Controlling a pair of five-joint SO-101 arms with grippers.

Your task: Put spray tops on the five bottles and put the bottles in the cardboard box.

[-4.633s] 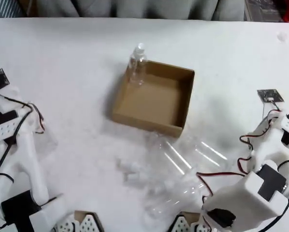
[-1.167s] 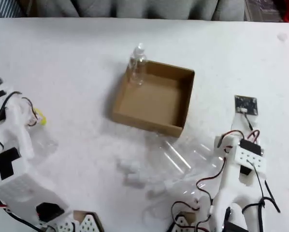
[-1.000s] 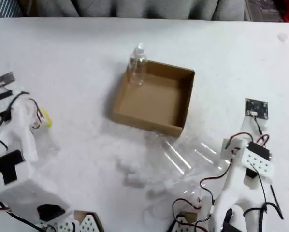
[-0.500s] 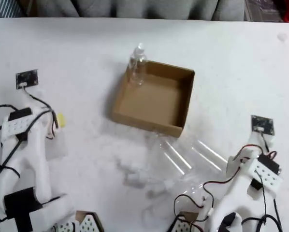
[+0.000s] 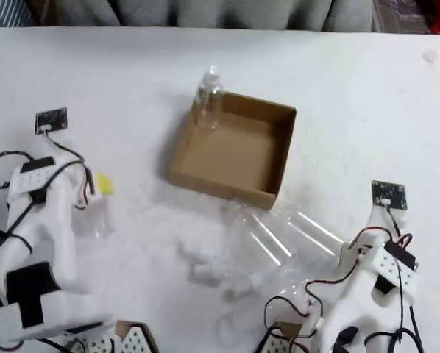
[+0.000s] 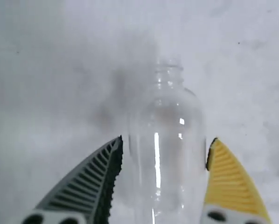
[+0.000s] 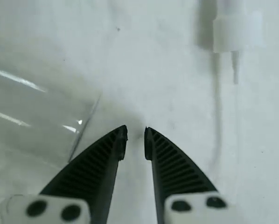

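White arms, red-black cables; left pincer grey-and-yellow ribbed, right pincer black ribbed.

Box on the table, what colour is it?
Brown; the box shows best in the high view.

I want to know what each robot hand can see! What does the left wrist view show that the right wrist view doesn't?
The left wrist view has the left gripper, one finger grey and one yellow, shut on a clear capless bottle. The right wrist view has the right gripper, both fingers black, close together with nothing between them. It also has a white spray top with a thin tube, and a clear lying bottle. Both show the white table.
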